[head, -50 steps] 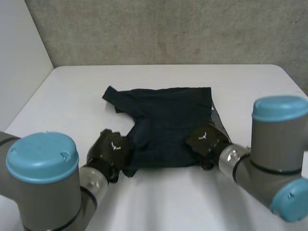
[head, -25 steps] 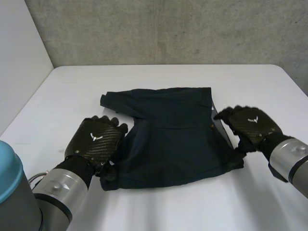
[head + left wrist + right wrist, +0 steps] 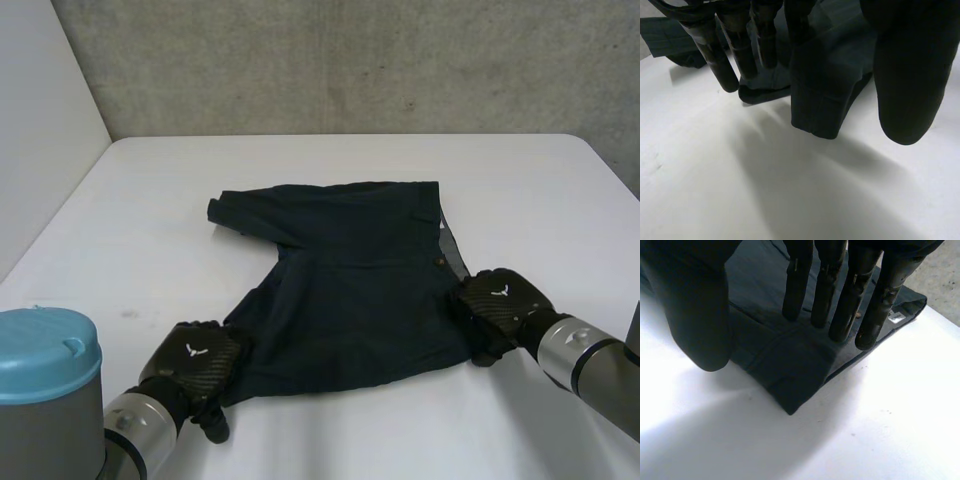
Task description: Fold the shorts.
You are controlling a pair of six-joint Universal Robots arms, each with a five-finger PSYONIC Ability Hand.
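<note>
Shorts (image 3: 350, 290): dark navy, spread mostly flat at approx. ctr of the desk (image 3: 140, 220), nearer the front edge than the far edge. One leg end points twd the desk's left edge; the front-left corner reaches twd the front-left of the desk. A small button (image 3: 438, 262) shows near the right-side edge of the cloth.

Left robot hand (image 3: 195, 358): at the front-left corner of the shorts. Wrist view: fingers (image 3: 722, 60) straight and pointing down onto the cloth, thumb (image 3: 910, 75) opposite. The corner's hem sits btwn them and is raised off the desk w/ shadow beneath. The corner is pinched btwn fingers and thumb.

Right robot hand (image 3: 498, 300): at the front-right corner of the shorts. Wrist view: fingers (image 3: 822, 295) straight, tips on top of the cloth, thumb (image 3: 690, 305) on the opposite side at the hem. The cloth lies flat btwn them, and the corner tip lies on the desk just past the fingertips. A white tag (image 3: 896, 317) shows at the cloth edge beside the fingers.

Both arms enter from the front edge. A grey wall (image 3: 350, 60) stands behind the far edge.
</note>
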